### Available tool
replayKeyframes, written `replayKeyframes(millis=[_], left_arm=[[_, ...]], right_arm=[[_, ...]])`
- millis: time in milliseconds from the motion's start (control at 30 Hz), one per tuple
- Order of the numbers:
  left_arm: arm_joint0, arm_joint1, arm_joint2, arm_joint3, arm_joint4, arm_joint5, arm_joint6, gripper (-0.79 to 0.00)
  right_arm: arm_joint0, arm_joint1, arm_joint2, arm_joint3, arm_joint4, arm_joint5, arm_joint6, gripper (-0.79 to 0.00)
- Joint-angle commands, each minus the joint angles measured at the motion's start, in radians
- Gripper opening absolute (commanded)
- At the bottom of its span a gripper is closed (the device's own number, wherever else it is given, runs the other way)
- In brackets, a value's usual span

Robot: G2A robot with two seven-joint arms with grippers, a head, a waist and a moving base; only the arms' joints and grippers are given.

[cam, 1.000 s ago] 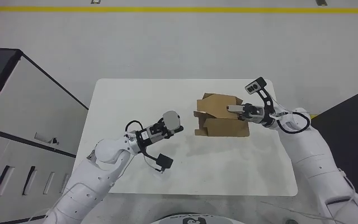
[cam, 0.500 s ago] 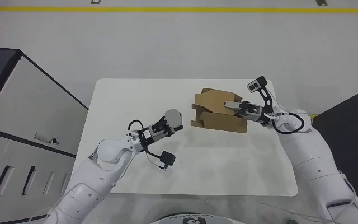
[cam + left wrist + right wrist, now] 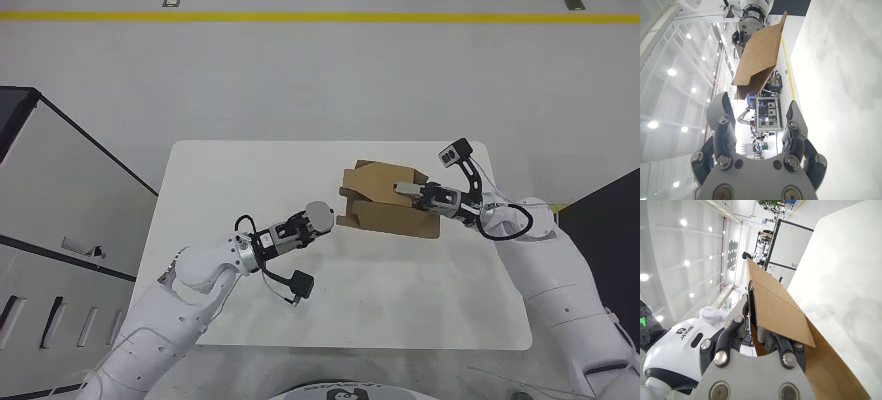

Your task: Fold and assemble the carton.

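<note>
Over the middle of the desk (image 3: 200,300), nearest item: left gripper (image 3: 318,216), held sideways above the white top and pointing toward the carton. Its two fingers (image 3: 723,109) stand wide apart with nothing between them. It sits just beside the carton's open end, not touching it.

Next, on the right half of the desk, toward the far edge: carton (image 3: 385,200). Plain brown corrugated board, partly opened into a shallow sleeve — one broad panel uppermost, creased across, with loose flaps splayed at the end facing the left gripper. In the left wrist view the carton (image 3: 761,56) shows a flat face, a notched flap edge and a hollow opening beneath. Whether its lower edge rests on the desk cannot be told.

At the carton's end toward the right edge of the desk: right gripper (image 3: 408,188), reaching in over the top panel. In the right wrist view the right gripper (image 3: 753,323) is closed down on a cardboard panel, one finger either side — the raw fluted edge runs between them.

Beyond the far edge: pale floor crossed by a yellow line (image 3: 320,16). Off the left edge: grey cabinet (image 3: 50,190).
</note>
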Motion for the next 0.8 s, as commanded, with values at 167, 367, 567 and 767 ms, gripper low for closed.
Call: replayKeyframes(millis=[167, 367, 567, 767], left_arm=[[-0.009, 0.002, -0.006, -0.003, 0.020, 0.004, 0.001, 0.000], [-0.017, 0.004, -0.040, 0.015, -0.129, -0.186, 0.001, 0.000], [-0.024, 0.006, -0.061, 0.046, -0.314, -0.399, 0.036, 0.000], [-0.024, 0.006, -0.061, 0.046, -0.314, -0.399, 0.036, 0.000]], right_arm=[[-0.003, -0.001, 0.003, 0.003, 0.000, 0.000, -0.004, -0.785], [-0.029, 0.006, 0.032, -0.028, -0.078, -0.031, -0.052, -0.785], [-0.063, 0.013, 0.064, -0.060, -0.119, -0.053, -0.057, -0.785], [-0.063, 0.013, 0.064, -0.060, -0.119, -0.053, -0.057, -0.785]])
